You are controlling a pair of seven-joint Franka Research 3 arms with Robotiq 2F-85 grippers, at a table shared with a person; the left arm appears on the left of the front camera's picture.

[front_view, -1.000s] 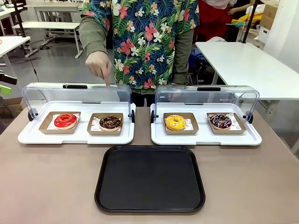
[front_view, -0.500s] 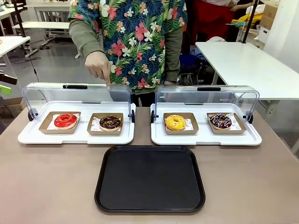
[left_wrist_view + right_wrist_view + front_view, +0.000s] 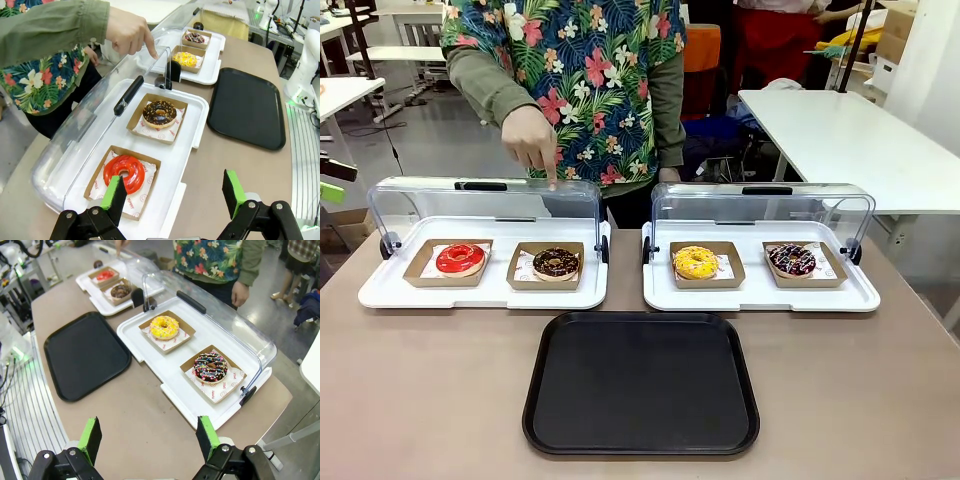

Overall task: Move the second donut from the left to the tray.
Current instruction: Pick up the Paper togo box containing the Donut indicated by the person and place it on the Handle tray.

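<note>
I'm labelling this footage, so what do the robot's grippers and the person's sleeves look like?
The left gripper and right gripper each have black linked fingers with bright green pads. The person wears olive-green long sleeves under a dark short-sleeved shirt printed with tropical flowers.

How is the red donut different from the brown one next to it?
The red donut has shiny red glaze; the chocolate donut has dark glaze with light crumbs. The red donut sits at the left end of the white tray; the chocolate donut sits to its right, nearer the black tray. Both are rings in brown cardboard holders.
</note>
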